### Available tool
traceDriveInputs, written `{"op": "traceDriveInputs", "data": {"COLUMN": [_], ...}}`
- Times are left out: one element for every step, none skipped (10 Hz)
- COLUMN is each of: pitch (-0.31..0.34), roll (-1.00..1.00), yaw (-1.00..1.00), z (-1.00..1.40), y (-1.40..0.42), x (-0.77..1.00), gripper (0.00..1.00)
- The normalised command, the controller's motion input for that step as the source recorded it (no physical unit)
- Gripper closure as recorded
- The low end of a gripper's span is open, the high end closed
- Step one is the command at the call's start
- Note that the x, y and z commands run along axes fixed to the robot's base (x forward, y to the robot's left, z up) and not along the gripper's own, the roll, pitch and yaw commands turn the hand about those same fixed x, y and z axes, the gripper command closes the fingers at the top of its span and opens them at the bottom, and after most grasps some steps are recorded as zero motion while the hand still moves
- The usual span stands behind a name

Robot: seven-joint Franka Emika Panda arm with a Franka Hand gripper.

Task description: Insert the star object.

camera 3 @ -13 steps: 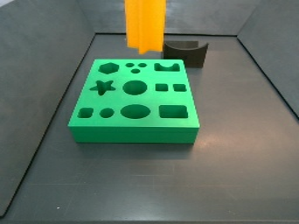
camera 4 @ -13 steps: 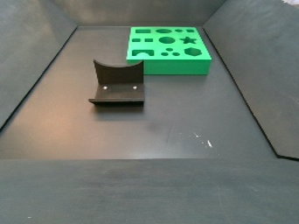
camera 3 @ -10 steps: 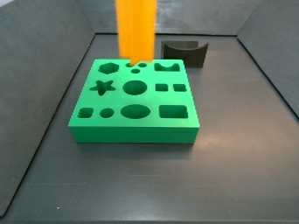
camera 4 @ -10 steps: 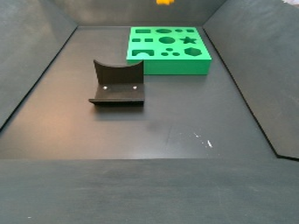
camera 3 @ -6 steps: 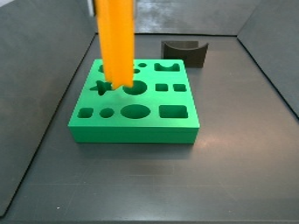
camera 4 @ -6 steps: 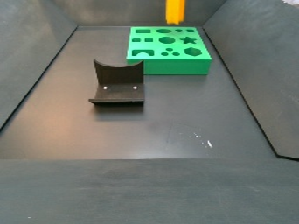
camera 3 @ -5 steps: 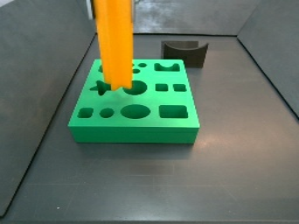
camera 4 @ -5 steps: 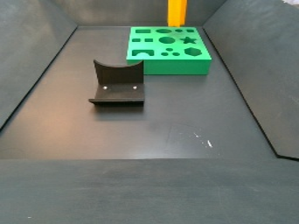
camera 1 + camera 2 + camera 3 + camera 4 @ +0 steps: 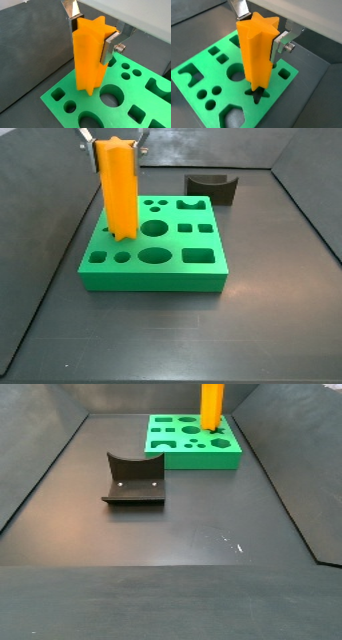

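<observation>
A: What lies nearest in the side views?
B: Bare dark floor (image 9: 201, 584); beyond it the fixture (image 9: 134, 479), a dark bracket with a curved top, stands close to the green block (image 9: 191, 442); in a side view the same fixture (image 9: 213, 186) sits behind the green block (image 9: 154, 256).

A: Where is the star object relative to the jaws?
B: The star object (image 9: 89, 55) stands upright between the two silver fingers (image 9: 110, 46); the plates press on opposite ridged sides near its upper end, so the jaws are closed on it, gripping the peg; its long body hangs free below them.

A: And the gripper itself?
B: The gripper (image 9: 260, 25) is above the green block, over the edge that carries the star-shaped hole (image 9: 256, 94); in a side view only the finger tips of the gripper (image 9: 114, 142) show at the top of the star object (image 9: 120, 188).

A: Where is the peg's lower end?
B: In a wrist view it is at the star-shaped hole, with the hole's dark points showing around it; whether it has entered cannot be told; in a side view the star object (image 9: 213, 408) rises from the far part of the block.
</observation>
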Motion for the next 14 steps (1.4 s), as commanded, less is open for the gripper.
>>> {"op": "traceDriveInputs", "data": {"pitch": [0.000, 0.000, -0.016, -0.046, 0.000, 0.000, -0.001, -0.004, -0.023, -0.021, -0.009, 0.000, 0.000, -0.030], "roll": [0.01, 0.08, 0.11, 0.16, 0.22, 0.22, 0.17, 0.17, 0.19, 0.17, 0.17, 0.10, 0.04, 0.00], "yaw": [0.06, 0.16, 0.31, 0.55, 0.73, 0.69, 0.65, 0.62, 0.71, 0.61, 0.55, 0.37, 0.23, 0.01], "z": [-0.08, 0.00, 0.00, -0.05, -0.10, -0.13, -0.15, -0.14, -0.17, -0.15, -0.17, -0.23, -0.25, -0.33], "y": [0.18, 0.13, 0.11, 0.11, 0.19, 0.19, 0.14, 0.11, 0.09, 0.00, 0.00, 0.00, 0.00, 0.00], "x": [-0.13, -0.09, -0.13, -0.15, 0.00, -0.07, 0.00, 0.00, 0.00, 0.00, 0.00, 0.00, 0.00, 0.00], "gripper": [1.00, 1.00, 1.00, 1.00, 1.00, 1.00, 1.00, 1.00, 1.00, 1.00, 1.00, 1.00, 1.00, 1.00]}}
